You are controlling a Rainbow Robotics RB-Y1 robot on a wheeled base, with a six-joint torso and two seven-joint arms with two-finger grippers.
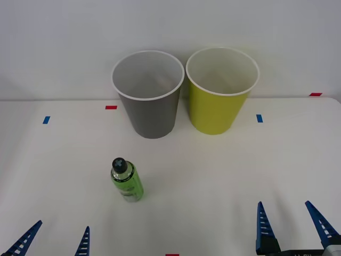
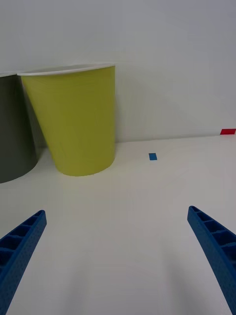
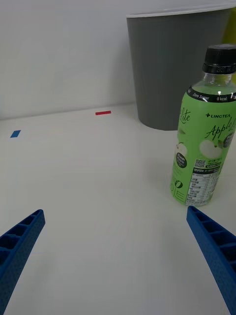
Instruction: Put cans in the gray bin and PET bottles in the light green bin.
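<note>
Before two tapered round bins stands a clear-necked green bottle [image 1: 127, 180].

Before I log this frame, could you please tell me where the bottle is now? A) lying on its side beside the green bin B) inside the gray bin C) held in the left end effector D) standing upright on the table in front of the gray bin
D: the bottle stands upright on the table, capped, in front of the gray bin, with both open end effectors apart from it.

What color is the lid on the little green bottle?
Black. The bottle has a black cap, clearest in the left wrist view.
</note>
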